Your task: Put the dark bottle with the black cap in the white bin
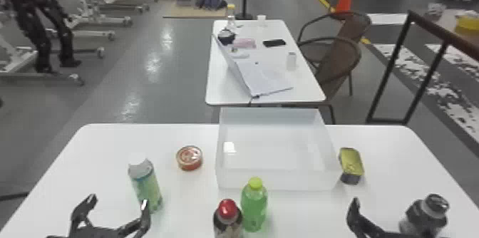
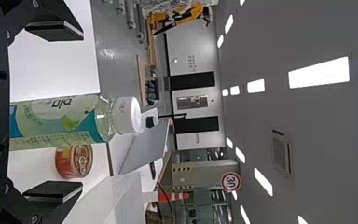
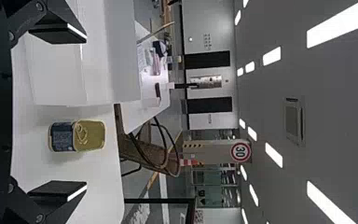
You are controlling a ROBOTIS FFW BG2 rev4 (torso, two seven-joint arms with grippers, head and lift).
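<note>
Pre-grasp | right end effector point(image 3: 85, 113) and left end effector point(image 1: 118, 201) both spread, empty | dark bottle point(image 1: 424, 217) on surface point(image 1: 107, 141), outside bin point(image 1: 278, 180) | next — line right one up with bottle

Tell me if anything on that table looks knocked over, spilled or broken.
Nothing stands out. The black-capped dark bottle, green bottle and red-capped bottle seem upright, the white bin sits level, and no spill or damage shows.

From where I stood, the left gripper point(image 1: 118, 201) had its fingers spread wide, and the right gripper point(image 1: 359, 221) gaped too.
</note>
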